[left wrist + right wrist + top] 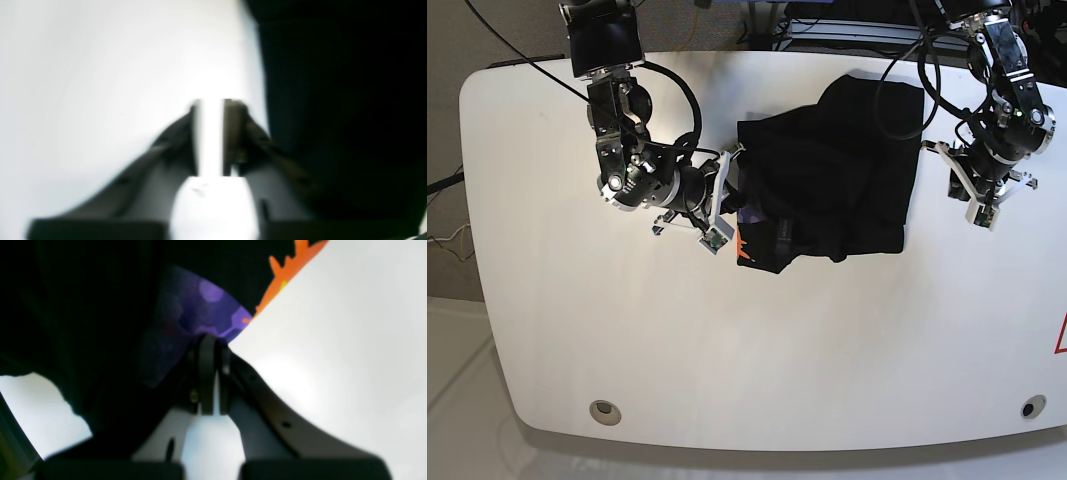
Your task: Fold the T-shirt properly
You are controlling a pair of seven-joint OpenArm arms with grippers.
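Observation:
The black T-shirt [837, 170] lies bunched and partly folded on the white table [757, 340], its orange-and-purple print [745, 238] at the lower left corner. My right gripper [730, 186] is at the shirt's left edge, shut on the T-shirt [83, 313]; in the right wrist view the cloth drapes over its left finger and the purple print [200, 303] sits just past the gripper [213, 340]. My left gripper [957, 180] hovers just off the shirt's right edge. In the left wrist view this gripper [211, 103] stands open by a narrow gap showing bare table, with the shirt [333, 100] to its right.
The table's rounded edge runs close along the front and left. Two round holes [605, 408] [1027, 407] sit near the front corners. A red mark [1062, 335] shows at the right edge. Cables and equipment [827, 20] lie behind the table.

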